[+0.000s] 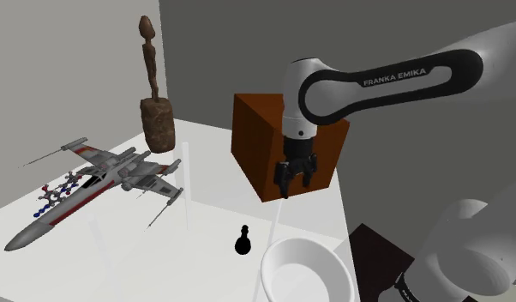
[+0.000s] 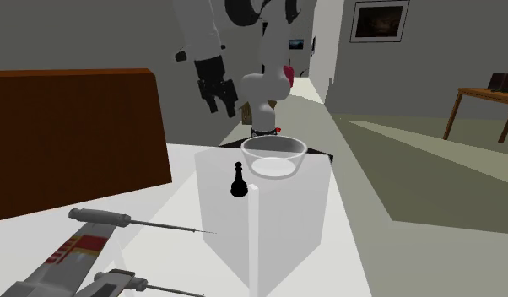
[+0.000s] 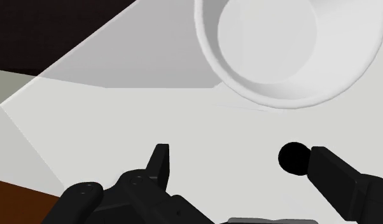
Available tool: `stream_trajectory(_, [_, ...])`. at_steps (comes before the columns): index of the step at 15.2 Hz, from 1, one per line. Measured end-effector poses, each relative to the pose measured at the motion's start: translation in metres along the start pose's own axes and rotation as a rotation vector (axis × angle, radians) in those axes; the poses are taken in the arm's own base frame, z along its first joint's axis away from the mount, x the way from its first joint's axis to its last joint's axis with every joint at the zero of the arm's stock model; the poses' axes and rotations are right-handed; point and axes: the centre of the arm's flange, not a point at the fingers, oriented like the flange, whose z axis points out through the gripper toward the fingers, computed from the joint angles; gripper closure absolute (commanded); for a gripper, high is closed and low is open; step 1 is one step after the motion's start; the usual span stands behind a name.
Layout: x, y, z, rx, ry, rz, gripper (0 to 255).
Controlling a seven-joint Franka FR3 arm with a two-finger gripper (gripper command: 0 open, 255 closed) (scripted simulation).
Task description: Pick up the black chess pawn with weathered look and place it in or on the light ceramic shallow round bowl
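Observation:
The black chess pawn [image 1: 242, 241] [image 2: 238, 180] stands upright on the white table, close beside the white shallow round bowl [image 1: 278, 257] [image 2: 274, 144]. My gripper [image 1: 295, 182] [image 2: 220, 101] hangs open well above the table, in front of a brown box and higher than the pawn. In the wrist view the gripper [image 3: 238, 151] looks straight down. The pawn [image 3: 294, 158] shows as a black disc just inside one finger [image 3: 340, 178], far below it and not held. The bowl [image 3: 289, 44] lies beyond the pawn and holds nothing.
A brown box [image 1: 256, 141] [image 2: 75, 126] stands right behind the gripper. An X-wing model [image 1: 93, 184] [image 2: 92, 253] with thin pointed cannons lies on the table towards the shoulder view's left. A tall brown carved figure [image 1: 155, 94] rises at the back.

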Motion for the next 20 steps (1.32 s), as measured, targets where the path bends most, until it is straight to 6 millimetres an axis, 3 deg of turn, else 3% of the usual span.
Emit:
stream_trajectory(11, [0.075,-0.109,0.068,0.017,-0.049,0.033,0])
stream_trajectory(16, [0.087,-0.123,0.093,0.019,-0.056,0.038,0])
stream_trajectory(20, [0.083,-0.125,0.114,0.019,-0.056,0.038,0])
